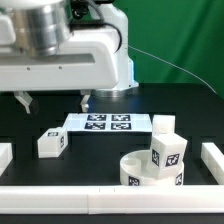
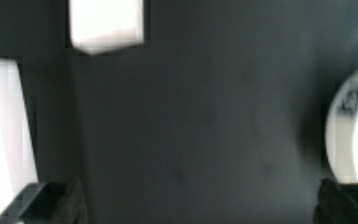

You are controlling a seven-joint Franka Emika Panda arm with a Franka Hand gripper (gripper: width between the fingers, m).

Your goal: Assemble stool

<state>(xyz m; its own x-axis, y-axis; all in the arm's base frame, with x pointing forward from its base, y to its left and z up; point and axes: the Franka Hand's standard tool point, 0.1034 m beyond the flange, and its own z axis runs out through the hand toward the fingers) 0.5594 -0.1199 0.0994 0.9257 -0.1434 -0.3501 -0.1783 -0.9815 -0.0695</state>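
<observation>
Two fingers (image 1: 86, 100) spread wide, tool (image 1: 54, 101) empty, touching nothing, hanging above the table (image 1: 150, 95)

My arm (image 1: 62, 45) reaches in above the far edge of the table (image 1: 175, 100), toward the exterior view's left, wrist pointing straight down, and my gripper (image 1: 55, 100) hangs over the surface with its two fingers (image 1: 24, 100) spread wide apart, gripping nothing.

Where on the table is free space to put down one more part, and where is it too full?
Free: the black table between the lying leg and the seat, in front of the marker board, up to the front border block. Crowded: the exterior view's right, where the seat carries an upright leg and another leg stands close behind it.
</observation>
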